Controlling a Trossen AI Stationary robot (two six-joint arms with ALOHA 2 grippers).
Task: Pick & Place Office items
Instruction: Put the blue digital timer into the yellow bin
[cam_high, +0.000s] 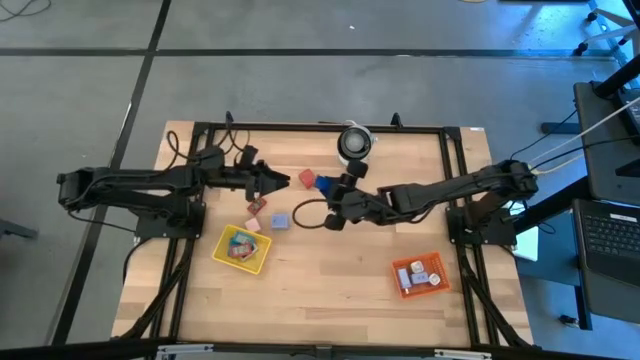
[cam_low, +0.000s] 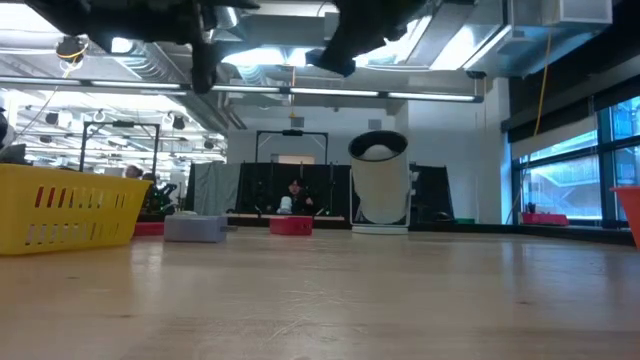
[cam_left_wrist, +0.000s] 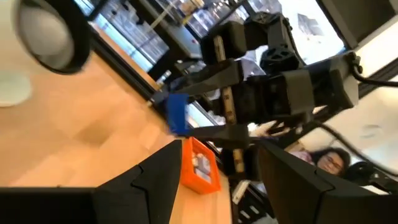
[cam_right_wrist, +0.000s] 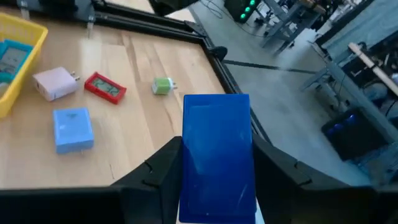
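The right gripper (cam_right_wrist: 217, 180) pinches a blue block (cam_right_wrist: 216, 149) between its fingers, raised above the table and just beside the white roll (cam_high: 354, 142), on the roll's near side. In the high view the same blue piece (cam_high: 325, 184) shows at the gripper tip, with a red block (cam_high: 307, 180) close by. The left gripper (cam_high: 283, 181) hovers a little farther from the roll, pointing toward the right arm; its jaws stand spread and hold nothing.

The step in hand looks like passing the blue block to the left gripper. The orange tray (cam_high: 419, 275) lies well away from the roll toward the table's near edge on the right arm's side, and the yellow tray (cam_high: 241, 248) lies on the left arm's side.

To do this well, the right arm should keep the block lifted clear of the roll, bring it to the left gripper, and let the left jaws close on it before opening. Other pieces, a lavender block (cam_right_wrist: 73, 129), a pink one (cam_right_wrist: 55, 83), a red flat one (cam_right_wrist: 105, 86) and a green one (cam_right_wrist: 163, 85), remain on the table farther from the roll, near the yellow tray.
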